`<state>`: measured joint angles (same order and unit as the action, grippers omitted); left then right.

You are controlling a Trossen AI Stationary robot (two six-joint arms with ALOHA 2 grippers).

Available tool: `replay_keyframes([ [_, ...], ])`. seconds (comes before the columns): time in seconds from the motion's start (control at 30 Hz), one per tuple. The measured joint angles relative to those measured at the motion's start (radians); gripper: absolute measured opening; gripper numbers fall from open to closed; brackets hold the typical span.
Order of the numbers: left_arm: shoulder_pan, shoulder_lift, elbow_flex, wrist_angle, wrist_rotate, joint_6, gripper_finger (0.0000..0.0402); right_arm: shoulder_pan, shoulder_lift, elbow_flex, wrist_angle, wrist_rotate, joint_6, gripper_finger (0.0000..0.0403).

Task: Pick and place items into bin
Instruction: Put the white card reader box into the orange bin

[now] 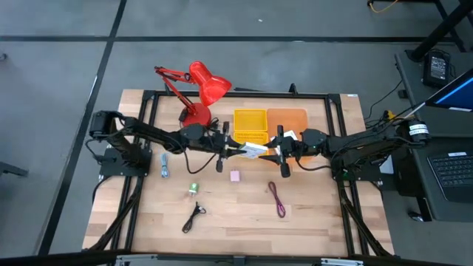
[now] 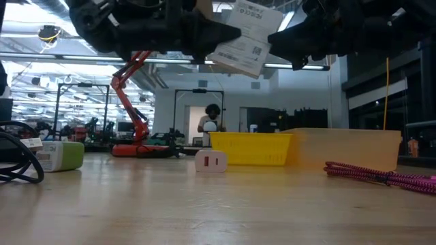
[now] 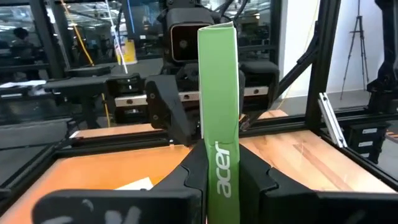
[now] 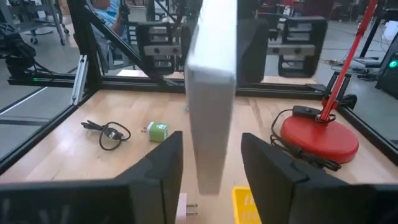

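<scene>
From above I see both hands meeting over the middle of the worktop [image 1: 244,222], just in front of the yellow bin [image 1: 250,126] and the orange bin [image 1: 287,120] beside it. The left hand [image 1: 235,148] is clamped on a flat packet [image 1: 255,151]; its wrist camera shows the green Acer-printed edge pinched upright between the fingers [image 3: 186,177]. The right hand [image 1: 272,154] faces it, and in its wrist camera its fingers [image 4: 163,165] stand on either side of the same packet with a gap showing, so it looks spread wide, not gripping. At worktop level the packet hangs tilted, well above the wood. Loose items lie around: a pink block [image 1: 235,176], a green piece [image 1: 193,189], a black cord [image 1: 194,216] and a maroon cord [image 1: 277,198]. The red desk lamp [image 1: 201,90] stands behind the left arm, clear of both bins.
</scene>
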<state>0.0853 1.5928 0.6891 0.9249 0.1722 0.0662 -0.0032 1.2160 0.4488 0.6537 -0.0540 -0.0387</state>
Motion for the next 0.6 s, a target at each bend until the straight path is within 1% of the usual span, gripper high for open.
replay_keyframes([
  [0.1,0.011,0.024,0.022,-0.001,0.036,0.0,0.0037,0.0,0.0,0.0,0.0,0.0,-0.008,0.0154],
  [0.2,0.015,0.042,0.036,-0.001,0.043,0.0,0.0037,0.0,0.0,0.0,0.001,0.0,-0.042,0.0154],
  [0.3,0.015,0.047,0.038,-0.004,0.044,0.0,0.0037,0.0,0.0,0.0,0.002,0.009,-0.048,0.0142],
  [0.37,0.015,0.047,0.038,-0.009,0.044,-0.001,0.0037,0.0,0.0,0.0,0.002,0.028,-0.048,0.0122],
  [0.43,0.016,0.047,0.038,-0.011,0.048,-0.001,0.0038,0.0,0.0,0.0,0.001,0.031,-0.048,0.0092],
  [0.53,0.016,0.047,0.038,-0.015,0.052,0.0,0.0053,0.0,0.0,0.0,0.0,0.037,-0.048,0.0037],
  [0.57,0.016,0.046,0.038,-0.015,0.053,-0.001,0.006,0.0,0.0,0.0,0.0,0.037,-0.048,0.0024],
  [0.6,0.016,0.046,0.038,-0.015,0.053,-0.001,0.0067,0.0,0.0,0.0,0.001,0.038,-0.048,0.002],
])
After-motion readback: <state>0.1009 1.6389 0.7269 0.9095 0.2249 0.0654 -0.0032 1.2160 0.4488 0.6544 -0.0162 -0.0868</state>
